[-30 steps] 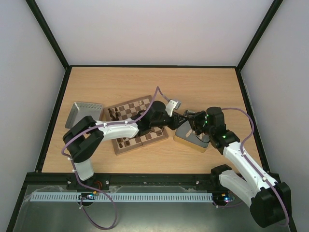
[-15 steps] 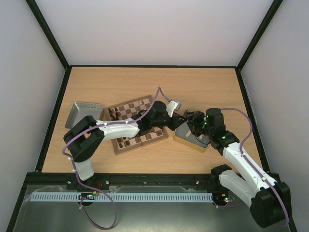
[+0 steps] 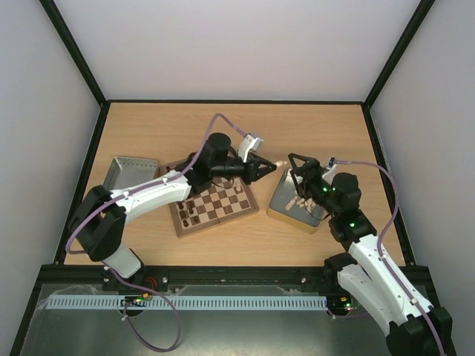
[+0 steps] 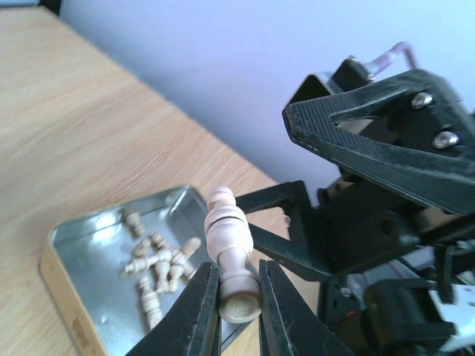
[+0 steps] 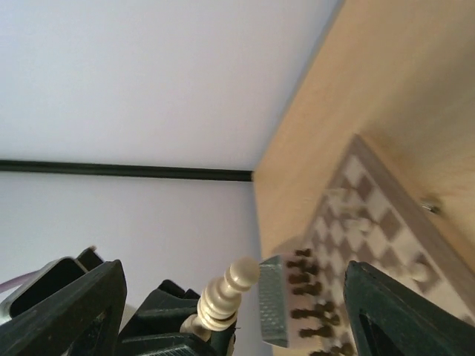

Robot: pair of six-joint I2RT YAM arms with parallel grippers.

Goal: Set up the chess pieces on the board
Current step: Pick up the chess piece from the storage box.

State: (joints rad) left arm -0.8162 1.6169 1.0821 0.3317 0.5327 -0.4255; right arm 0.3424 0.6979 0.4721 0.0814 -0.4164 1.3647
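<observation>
Left wrist | left fingers (image 4: pixel 199 308) clamped on pale piece (image 4: pixel 231 248), lower centre | tin (image 4: pixel 89 233) lower left | right wrist | right fingers (image 5: pixel 415 311) wide apart | board (image 5: pixel 371 222) at right

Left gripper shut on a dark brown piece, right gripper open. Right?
No: the piece the left gripper is shut on is pale cream, not dark brown, as the left wrist view shows. The right gripper is open.
</observation>
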